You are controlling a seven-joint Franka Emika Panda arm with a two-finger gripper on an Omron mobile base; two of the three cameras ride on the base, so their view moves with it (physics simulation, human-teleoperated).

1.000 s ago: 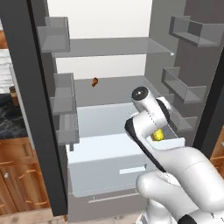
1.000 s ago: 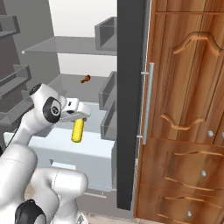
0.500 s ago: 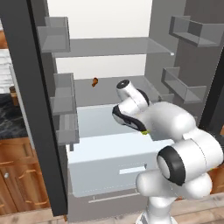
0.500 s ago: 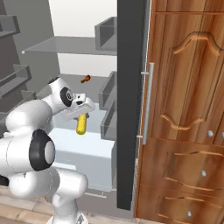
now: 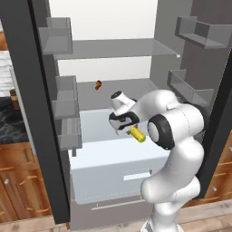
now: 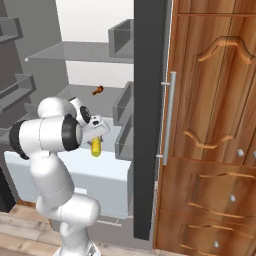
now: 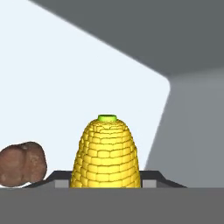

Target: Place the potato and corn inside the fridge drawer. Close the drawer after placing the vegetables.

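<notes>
The bright yellow bumpy corn cob [image 7: 106, 153] could land on the lumpy brown potato [image 7: 22, 164] lying in the wide pale fridge drawer [image 5: 113, 167] if let go too high (it might bounce). The dark two-finger gripper [image 5: 131, 130] squeezes the corn, pointing down over the open drawer, white arm bent.

Open fridge w/ white back wall [image 5: 102, 18], glass shelf [image 5: 115, 47] across upper part, grey door bins [image 5: 56, 34] both sides. Wood cabinet [image 6: 212, 100] immed. right of fridge, carved panel, small drawers w/ knobs [image 6: 232, 198] below. Left: more wood cabinets [image 5: 18, 181], dark counter [image 5: 11, 122]. Wood floor [image 6: 20, 235].
</notes>
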